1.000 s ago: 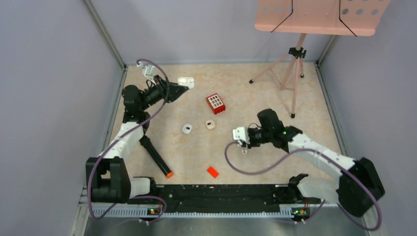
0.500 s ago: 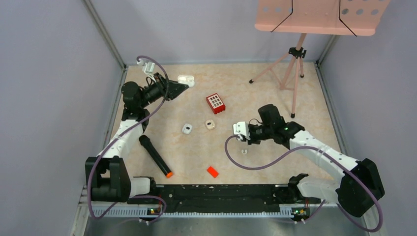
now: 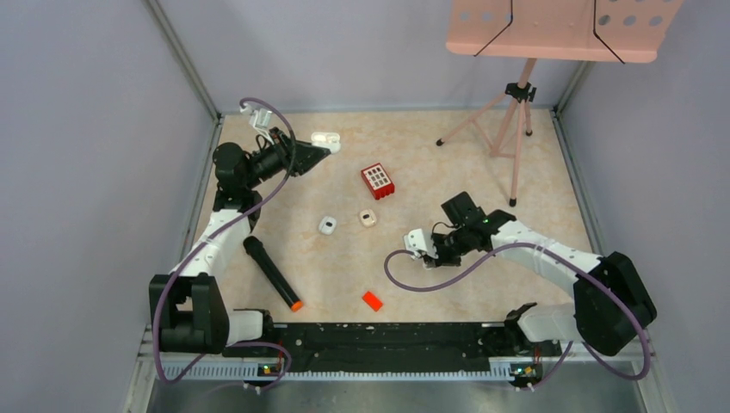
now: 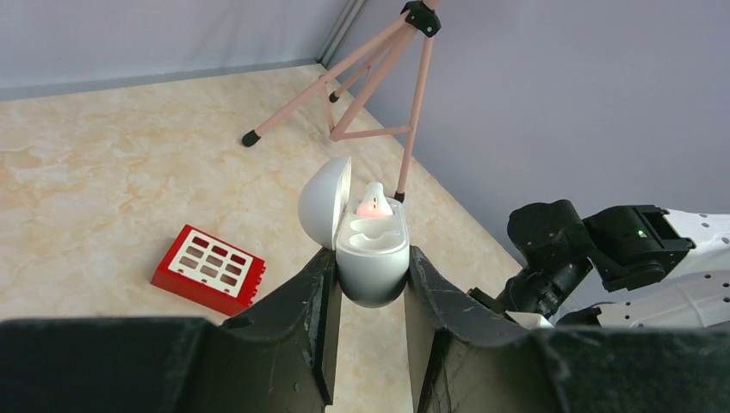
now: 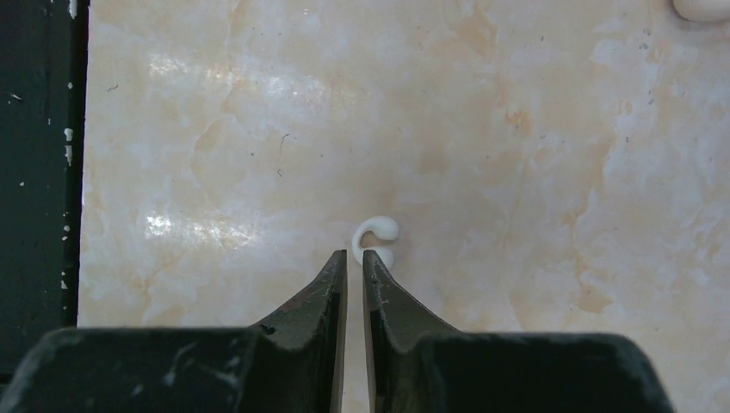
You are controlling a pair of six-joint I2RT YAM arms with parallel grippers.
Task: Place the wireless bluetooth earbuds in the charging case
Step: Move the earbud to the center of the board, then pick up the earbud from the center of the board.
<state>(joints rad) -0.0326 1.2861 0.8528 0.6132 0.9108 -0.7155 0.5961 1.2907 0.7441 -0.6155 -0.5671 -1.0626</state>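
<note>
One earbud [image 5: 375, 232] lies on the table [image 5: 516, 172] right at the tips of the right hand [image 5: 355, 254], whose jaws are nearly together; whether they pinch it I cannot tell. Another earbud [image 4: 374, 205] sits in the open case [image 4: 373, 268], which the left hand [image 4: 372, 256] grips upright above the table.

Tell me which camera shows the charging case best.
Left wrist: the charging case sits large, lid open, one earbud inside. Top external shows only a small white speck at the left claw; right wrist misses it.

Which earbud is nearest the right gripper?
The curled earbud at the right gripper tips; the white block and cream block lie farther left.
</note>
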